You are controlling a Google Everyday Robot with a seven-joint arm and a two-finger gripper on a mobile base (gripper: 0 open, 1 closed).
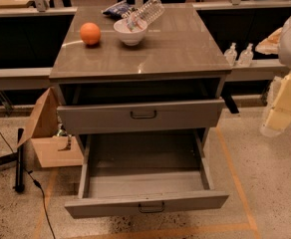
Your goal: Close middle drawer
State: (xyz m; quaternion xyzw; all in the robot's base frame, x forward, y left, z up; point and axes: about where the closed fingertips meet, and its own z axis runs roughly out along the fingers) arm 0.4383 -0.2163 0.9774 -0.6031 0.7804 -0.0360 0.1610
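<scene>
The middle drawer (145,203) is a grey metal drawer pulled far out of the grey cabinet (140,59) toward the camera. Its long shallow tray is empty, and its low front panel has a small dark loop handle (151,208) at the centre. Above it, the drawer with the taller front panel (140,116) stands slightly open. My gripper (274,126) is at the right edge of the view. It hangs pale and cream-coloured, higher than the cabinet top and well to the right of the cabinet, touching nothing.
On the cabinet top are an orange (90,33), a white bowl (130,31), a clear plastic bottle (148,11) and a blue bag (114,8). An open cardboard box (48,133) sits on the floor to the left, with a black cable (36,188). Orange tape lines mark the floor.
</scene>
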